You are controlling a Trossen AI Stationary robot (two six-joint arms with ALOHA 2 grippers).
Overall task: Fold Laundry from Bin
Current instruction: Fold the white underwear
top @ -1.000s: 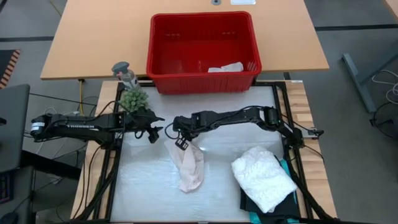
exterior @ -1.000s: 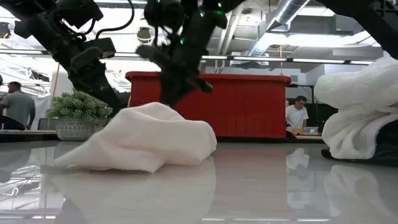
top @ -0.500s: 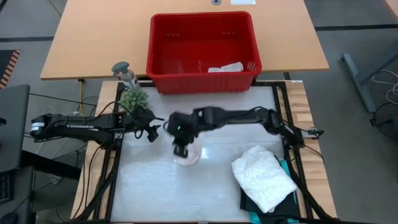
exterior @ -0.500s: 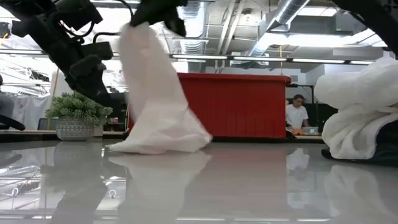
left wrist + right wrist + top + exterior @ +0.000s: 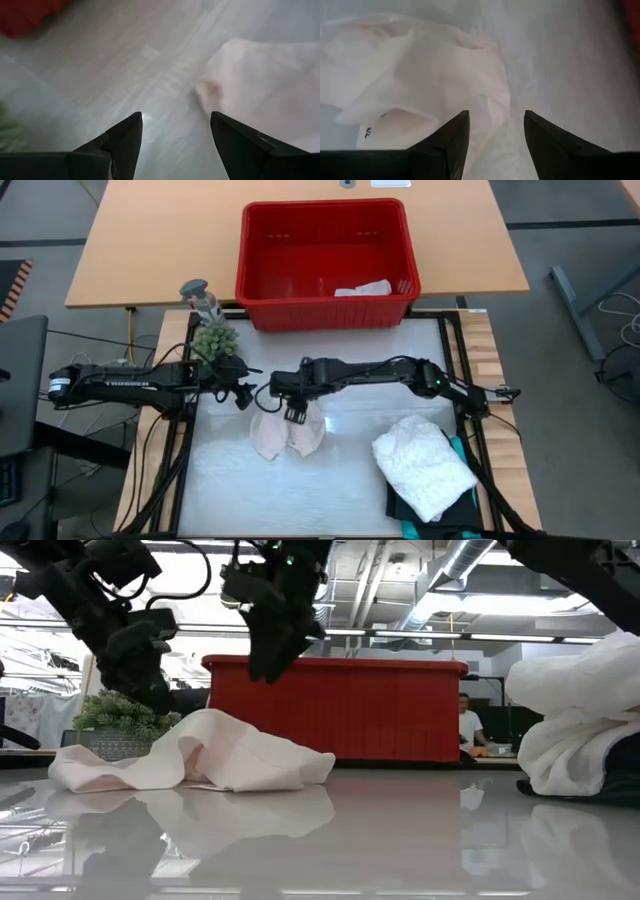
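Note:
A pale cream garment [image 5: 288, 432] lies crumpled on the white table mat, resting on its underside [image 5: 200, 755]. My right gripper [image 5: 293, 412] hangs open just above it and touches nothing; its wrist view shows the cloth [image 5: 420, 75] beneath its spread fingers [image 5: 496, 117]. My left gripper [image 5: 245, 392] waits open at the cloth's left, with the cloth's edge [image 5: 260, 85] ahead of it [image 5: 176, 117]. The red bin [image 5: 325, 260] stands at the far side and holds a small white cloth [image 5: 365, 288].
A folded white lacy top [image 5: 422, 465] lies at the near right on a teal garment [image 5: 462, 450] and a black one [image 5: 400, 505]. A small potted plant [image 5: 214, 338] and a grey-topped spray bottle stand at the far left. Bare mat lies near the front.
My right gripper lifted the cream garment by one end, so that it hung long and upright, and then let go. The garment has dropped into a low, wide crumpled heap, more toward the table's left than before. The gripper now stands above it.

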